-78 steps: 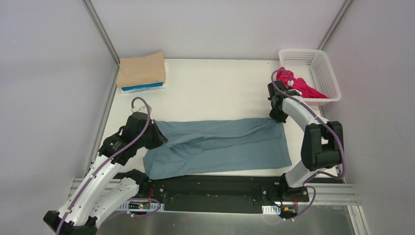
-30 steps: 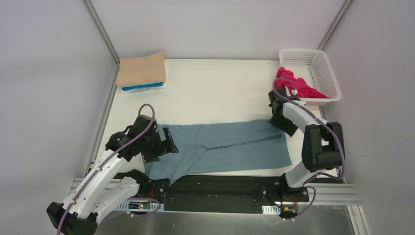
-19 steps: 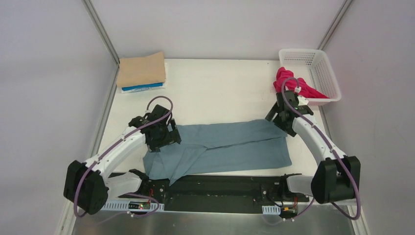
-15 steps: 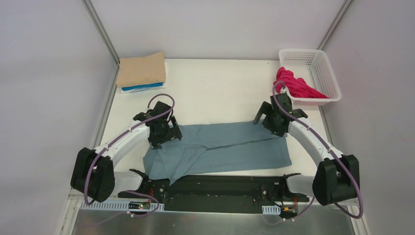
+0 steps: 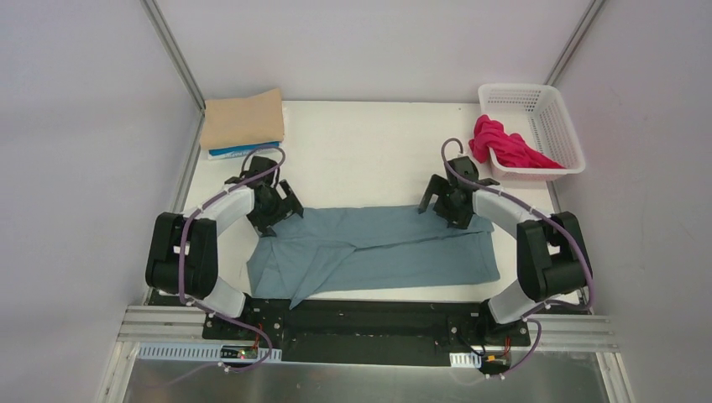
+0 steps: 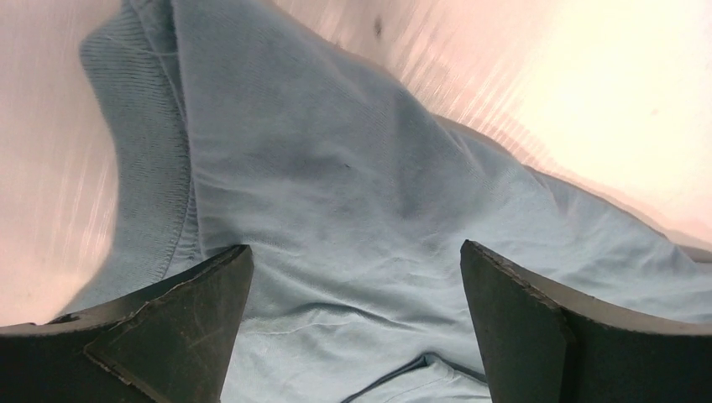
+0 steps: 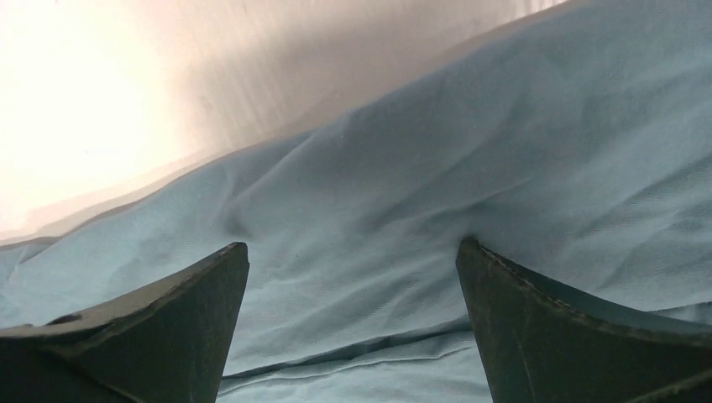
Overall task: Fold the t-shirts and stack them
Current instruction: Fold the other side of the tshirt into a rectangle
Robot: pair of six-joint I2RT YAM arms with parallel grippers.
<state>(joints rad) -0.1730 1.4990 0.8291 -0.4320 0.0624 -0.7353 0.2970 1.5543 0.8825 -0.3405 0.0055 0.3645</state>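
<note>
The dusty teal-blue t-shirt (image 5: 395,252) lies folded lengthwise across the near half of the table. My left gripper (image 5: 284,206) hovers open over its far left corner, next to the ribbed collar (image 6: 143,176). In the left wrist view the gripper (image 6: 354,246) has cloth (image 6: 353,159) under the gap and nothing pinched. My right gripper (image 5: 435,204) stands open over the far right edge. In the right wrist view that gripper (image 7: 353,243) straddles a fold of the shirt (image 7: 520,126). A tan t-shirt (image 5: 243,117) lies folded on a bright blue one (image 5: 245,152) at the far left. The magenta-red t-shirt (image 5: 504,147) hangs from the basket.
A white lattice basket (image 5: 550,105) stands at the far right corner. Metal frame posts (image 5: 172,50) and grey walls close in the table (image 5: 369,151). The black base rail (image 5: 378,319) runs along the near edge.
The left gripper has moved a little toward the shirt's far edge. The right gripper has opened and moved left. The shirt's left end now lies slack on the table.
</note>
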